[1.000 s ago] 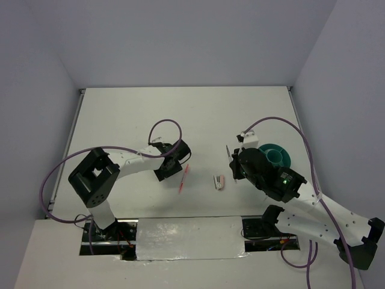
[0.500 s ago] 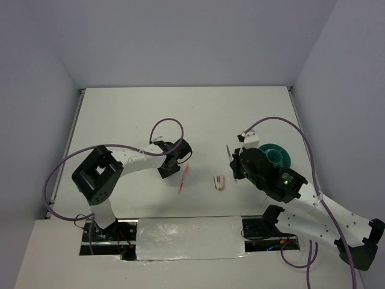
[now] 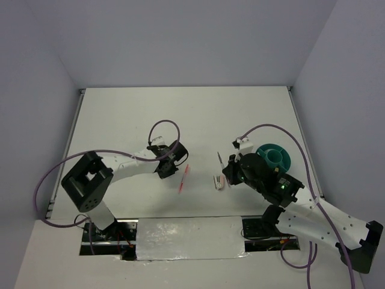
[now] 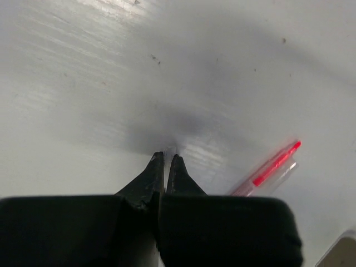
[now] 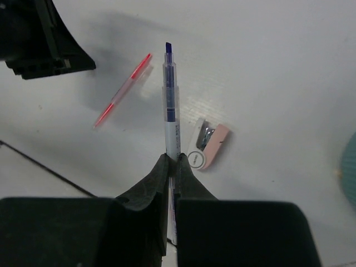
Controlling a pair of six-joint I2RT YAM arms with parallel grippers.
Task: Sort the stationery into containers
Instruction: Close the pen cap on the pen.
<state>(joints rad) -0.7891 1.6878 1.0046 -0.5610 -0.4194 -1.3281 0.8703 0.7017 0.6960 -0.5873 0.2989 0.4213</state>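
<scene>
My left gripper (image 3: pixel 170 164) (image 4: pixel 166 158) is shut on something thin and clear, its tips low over the bare table. A pink-red pen (image 3: pixel 183 179) (image 4: pixel 273 168) (image 5: pixel 123 97) lies just to its right, untouched. My right gripper (image 3: pixel 228 173) (image 5: pixel 174 161) is shut on a thin grey pen with a blue tip (image 3: pixel 220 161) (image 5: pixel 171 103), held above the table. Right beside that pen lies the pink-white mini stapler (image 3: pixel 219 182) (image 5: pixel 209 145). The round teal cup (image 3: pixel 274 156) stands behind the right arm; only its rim (image 5: pixel 351 172) shows in the right wrist view.
The left arm's purple cable (image 3: pixel 163 127) loops above its wrist. The right arm's cable (image 3: pixel 283 129) arcs over the teal cup. White walls close in the table (image 3: pixel 180 114) on three sides. A grey corner (image 4: pixel 340 253) shows at the left wrist view's lower right.
The left gripper's jaws have closed on something thin and clear beside the red pen. The right gripper has carried the grey pen left and nearer, toward the stapler.
</scene>
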